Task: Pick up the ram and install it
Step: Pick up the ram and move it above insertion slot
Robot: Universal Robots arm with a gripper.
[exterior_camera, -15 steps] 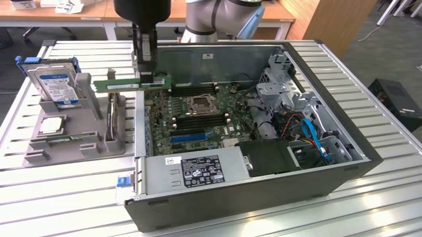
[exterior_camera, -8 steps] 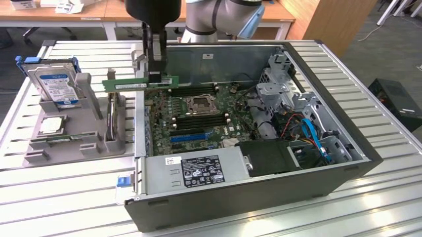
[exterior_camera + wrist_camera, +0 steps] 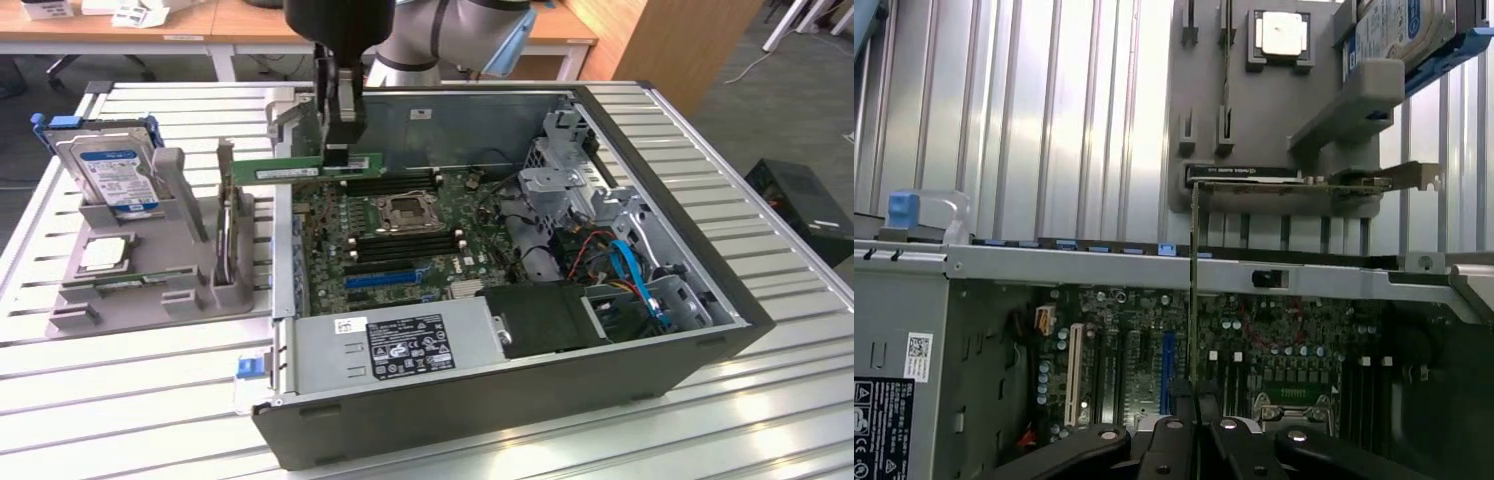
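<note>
Exterior view, from where I stand: the gripper (image 3: 338, 156) is closed on the ram (image 3: 280, 171), pinching the green stick near its middle so it hangs level on its long edge. The stick is held up above the left rim of the open computer case (image 3: 721, 300), with its left part sticking out past the rim. On the exterior view's left, a grey holder (image 3: 174, 290) carries a hard drive (image 3: 114, 175) and a processor chip (image 3: 104, 252). The wrist view shows the ram (image 3: 1194, 300) edge-on between the closed fingers (image 3: 1172, 432).
</note>
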